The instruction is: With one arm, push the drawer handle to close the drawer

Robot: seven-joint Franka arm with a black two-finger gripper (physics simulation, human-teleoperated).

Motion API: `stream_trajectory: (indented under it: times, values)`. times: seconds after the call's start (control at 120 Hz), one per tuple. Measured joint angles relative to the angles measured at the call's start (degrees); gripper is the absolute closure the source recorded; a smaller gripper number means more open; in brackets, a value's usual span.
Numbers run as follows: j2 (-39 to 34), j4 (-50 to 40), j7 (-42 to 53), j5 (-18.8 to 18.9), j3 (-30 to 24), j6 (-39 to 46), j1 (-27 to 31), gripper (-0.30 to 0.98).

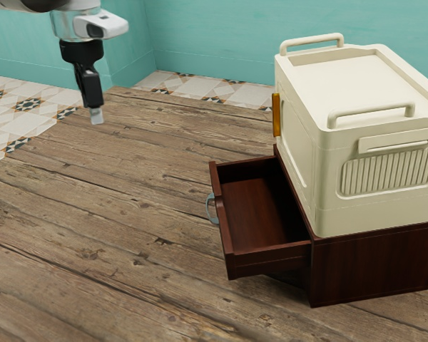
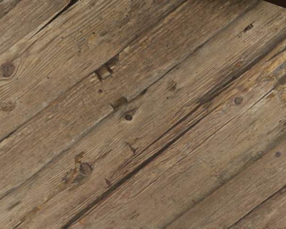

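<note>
Weathered plank tabletop (image 1: 100, 278) runs closest to you in the exterior view, spreading beneath and past your gripper (image 1: 96, 119); beyond it, toward the exterior view's right and well apart from the tool, stands the dark red-brown cabinet (image 1: 374, 267), with the cream storage box (image 1: 389, 178) on top. Your drawer (image 1: 225, 231) juts far out of that cabinet, its inside in plain sight, so I judge the closing itself all still to do; its curved metal handle (image 1: 211, 209) sits lower than your gripper, on the side of the drawer that faces the tool, and nothing touches it. You have the reach, the contact and the whole push left, as I see it.

Your arm (image 1: 71, 25) comes in high from the exterior view's upper left; the gripper hangs from it, pointing down with a slight lean, above the planks; whether it is spread or pinched together, you can't make out.
</note>
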Motion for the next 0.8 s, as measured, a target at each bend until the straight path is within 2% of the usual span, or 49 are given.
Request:
stream_trajectory:
  times: [0.275,0.358,0.458,0.55,0.675,0.8]
  values:
    - [-0.2,0.9,6.3,-0.3,0.0,-0.4,0.0,0.0]
    - [-6.5,3.6,7.5,-0.5,-0.2,-1.2,1.2,0.0]
    - [-12.5,3.4,7.9,-0.7,-5.6,-2.7,0.2,0.01]
    - [-13.9,-5.9,8.2,-0.8,-7.7,-2.5,-0.3,0.18]
    - [-13.2,-22.3,8.4,-2.6,-9.7,5.1,-0.2,0.47]
    - [-7.3,-26.2,6.6,-4.4,-10.4,11.3,-0.2,0.63]
